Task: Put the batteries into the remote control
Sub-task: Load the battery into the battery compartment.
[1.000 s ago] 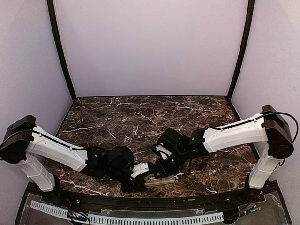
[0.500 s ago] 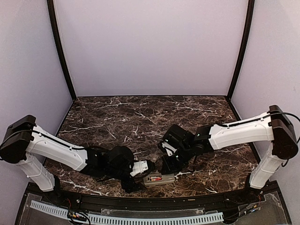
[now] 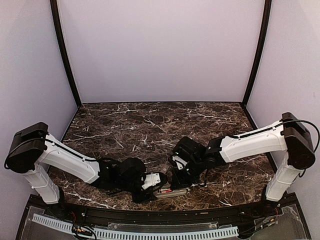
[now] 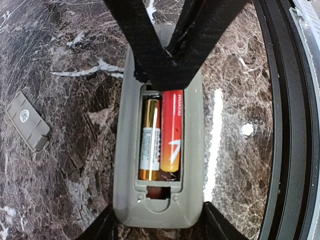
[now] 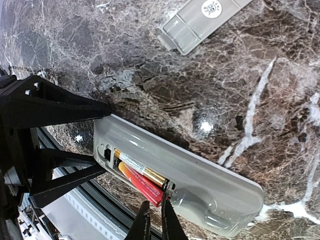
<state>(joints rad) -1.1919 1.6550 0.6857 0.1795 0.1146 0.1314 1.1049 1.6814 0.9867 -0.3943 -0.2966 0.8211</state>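
Note:
The remote control (image 4: 125, 150) lies back-up near the table's front edge, its compartment uncovered. Two batteries lie side by side in it, a gold one (image 4: 149, 140) and a red one (image 4: 171, 130). My left gripper (image 4: 157, 210) straddles the remote's near end, a finger against each long side. My right gripper (image 5: 154, 207) is shut and empty. Its tips rest at the end of the red battery (image 5: 142, 186), beside the gold battery (image 5: 140, 167) in the remote (image 5: 210, 185). In the top view both grippers, left (image 3: 159, 190) and right (image 3: 175, 184), meet over the remote (image 3: 172, 192).
The small flat grey cover piece (image 4: 27, 120) lies loose on the marble beyond the remote, also in the right wrist view (image 5: 200, 22). The black front rail (image 4: 290, 125) runs close along the remote's side. Enclosure walls stand on three sides.
The right gripper closed, drew back a little to the right, then came back down onto the battery end. The left gripper opened and closed in again round the remote's end.

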